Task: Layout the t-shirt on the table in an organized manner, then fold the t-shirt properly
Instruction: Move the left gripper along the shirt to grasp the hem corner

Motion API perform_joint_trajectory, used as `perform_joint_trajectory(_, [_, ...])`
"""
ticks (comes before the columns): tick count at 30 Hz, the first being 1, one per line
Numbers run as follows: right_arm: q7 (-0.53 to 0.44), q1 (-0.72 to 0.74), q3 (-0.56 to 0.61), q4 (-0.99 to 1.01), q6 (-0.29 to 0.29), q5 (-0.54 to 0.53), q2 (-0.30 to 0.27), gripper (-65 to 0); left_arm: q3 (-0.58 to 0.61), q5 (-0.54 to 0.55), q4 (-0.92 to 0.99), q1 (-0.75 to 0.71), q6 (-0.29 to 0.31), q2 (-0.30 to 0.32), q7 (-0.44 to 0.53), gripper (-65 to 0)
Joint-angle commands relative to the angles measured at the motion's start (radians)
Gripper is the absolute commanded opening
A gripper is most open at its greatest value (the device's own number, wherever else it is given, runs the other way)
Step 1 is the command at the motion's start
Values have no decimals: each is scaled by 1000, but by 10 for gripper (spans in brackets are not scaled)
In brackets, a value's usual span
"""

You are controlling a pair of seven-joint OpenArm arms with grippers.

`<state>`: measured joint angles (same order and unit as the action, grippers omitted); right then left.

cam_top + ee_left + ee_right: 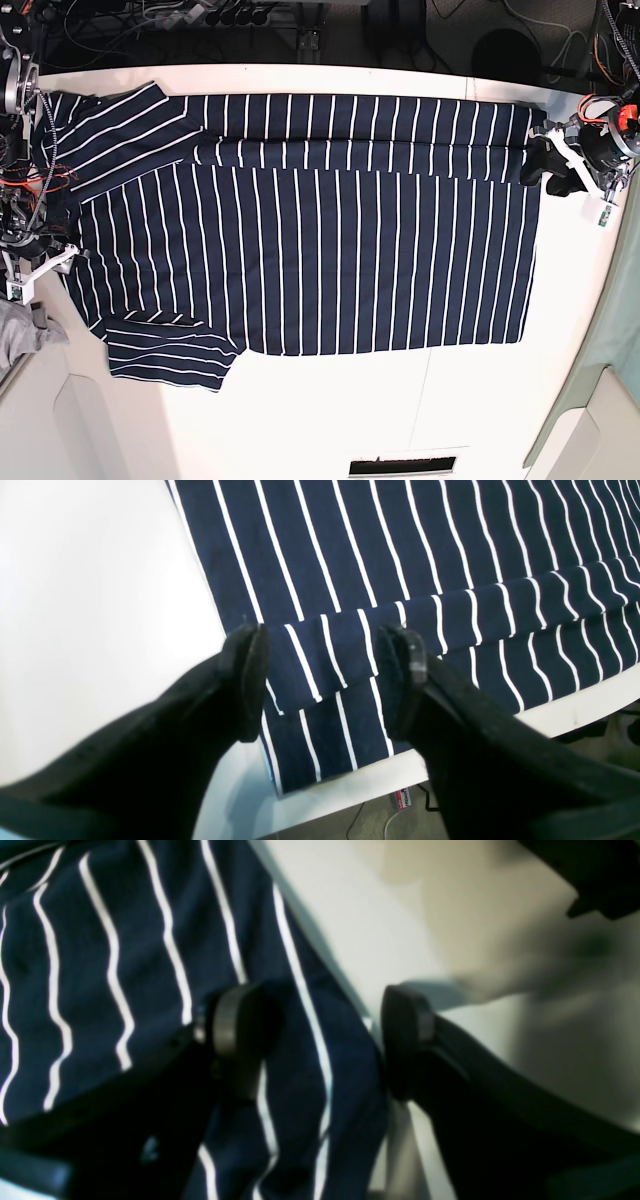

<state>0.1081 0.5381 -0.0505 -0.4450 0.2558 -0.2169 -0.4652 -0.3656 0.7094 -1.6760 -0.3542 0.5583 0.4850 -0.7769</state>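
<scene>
A navy striped t-shirt lies spread on the white desk. At its hem corner the left end effector gapes apart. At the shirt's opposite end the right end effector gapes too, straddling cloth.

Left gripper — two matte black fingers, broad at the root and narrowing to flat oval pads with a slightly rough, grainy face; one pad carries a small pale scuff near its tip. Right gripper — the same black pair, one rounded tip ringed by a grey band, a small recessed screw hole on the finger body below it. Base view: left arm with a white bracket, black fingers, an orange-red ring and thin cables at the wrist; right arm with a silver round housing, red and dark wiring, and a white bracket at its lower end
</scene>
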Motion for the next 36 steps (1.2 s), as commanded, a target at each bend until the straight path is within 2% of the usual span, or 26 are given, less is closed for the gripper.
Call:
perform_joint_trajectory(1, [18, 13, -2, -5, 31, 10, -16, -290, -8, 14, -11, 5, 0, 19, 26, -286])
perform_joint_trajectory(4, [18, 15, -2, -13, 129, 4, -15, -290, -8, 2, -11, 5, 0, 19, 41, -286])
perform_joint_trajectory(9, [18, 16, -2, -61, 142, -53, -3, -308, -8, -19, -11, 11, -2, 20, 53, -286])
perform_joint_trajectory(14, [23, 16, -2, -93, 141, -51, 3, -468, -8, -22, -10, 42, -18, 19, 59, -286])
perform_joint_trajectory(18, [24, 8, -2, -93, 144, -5, 3, -560, -8, -41, 34, 114, -46, 20, 59, -286])
perform_joint_trajectory(20, [24, -2, -2, -93, 144, 0, 2, -593, -8, -36, 108, 169, -46, 19, 63, -286])
perform_joint_trajectory(26, [22, -49, -2, -93, 145, 0, 2, -595, 11, -41, 400, 381, -46, 20, 119, -286])
perform_joint_trajectory(32, [23, -71, -2, -93, 145, 0, 3, -595, 116, -111, 753, 607, -50, 19, 277, -286])
perform_joint_trajectory(36, [23, -77, -2, -93, 145, 0, 3, -595, 190, -171, 967, 728, -91, 4, 364, -286])
